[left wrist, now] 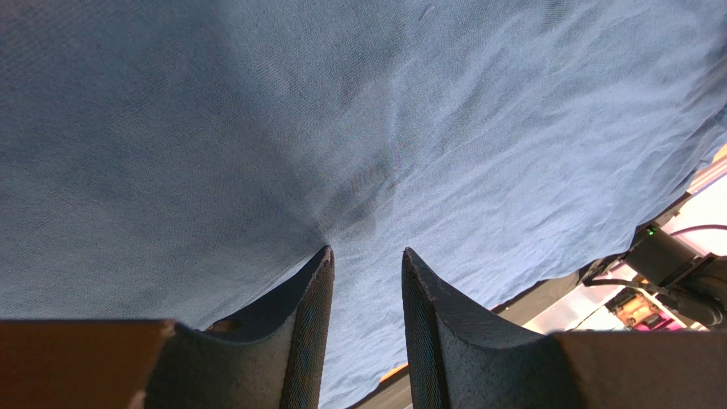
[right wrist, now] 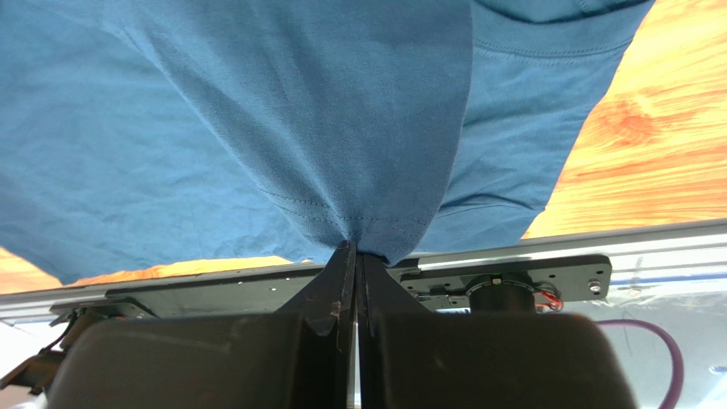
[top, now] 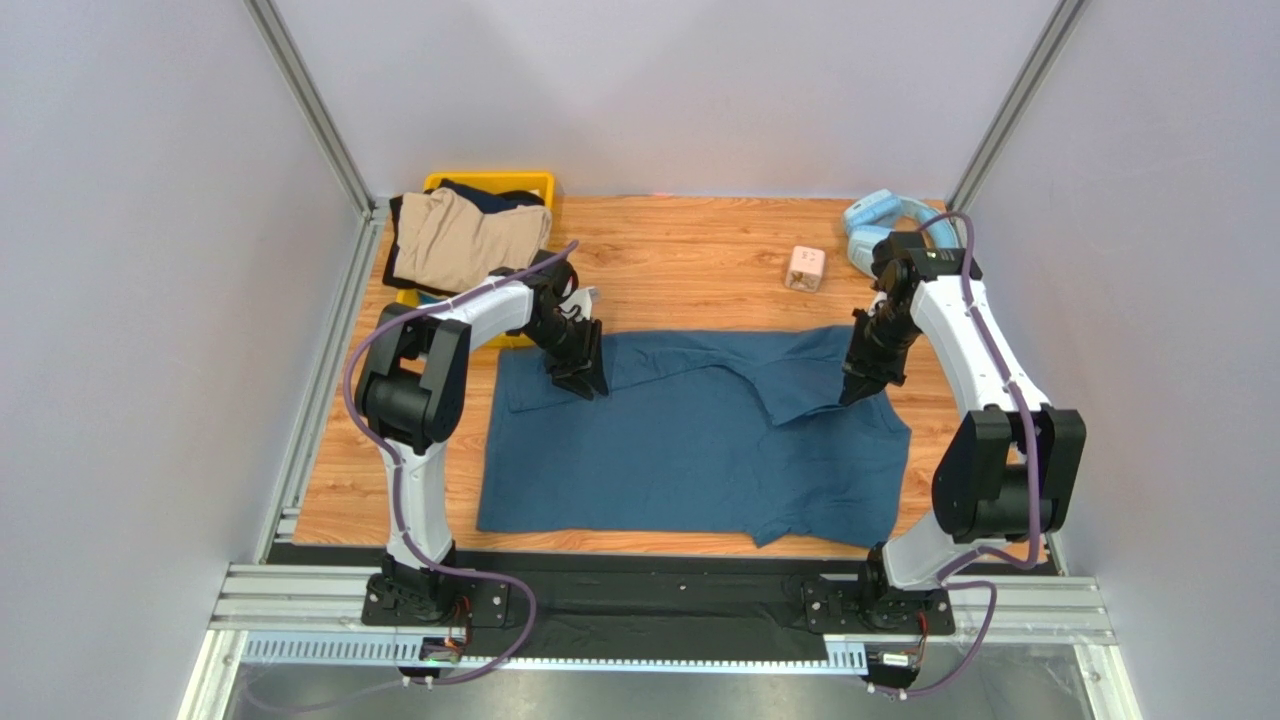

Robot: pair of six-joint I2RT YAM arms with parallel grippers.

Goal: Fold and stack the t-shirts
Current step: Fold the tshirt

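A large dark teal-blue t-shirt (top: 691,450) lies spread on the wooden table, its back part folded over toward the middle. My left gripper (top: 586,383) is at the shirt's upper left; in the left wrist view its jaws (left wrist: 367,253) stand open with the tips on the cloth (left wrist: 427,128), and nothing is between them. My right gripper (top: 854,393) is shut on a hemmed edge of the teal shirt (right wrist: 299,111), which hangs pinched from its tips (right wrist: 356,247). A bunched tan t-shirt (top: 458,240) and a dark navy garment (top: 489,195) lie at the back left.
A yellow bin (top: 534,183) sits under the tan and navy garments. Light-blue headphones (top: 879,225) lie at the back right, with a small tan block (top: 807,267) beside them. Metal frame rails border the table.
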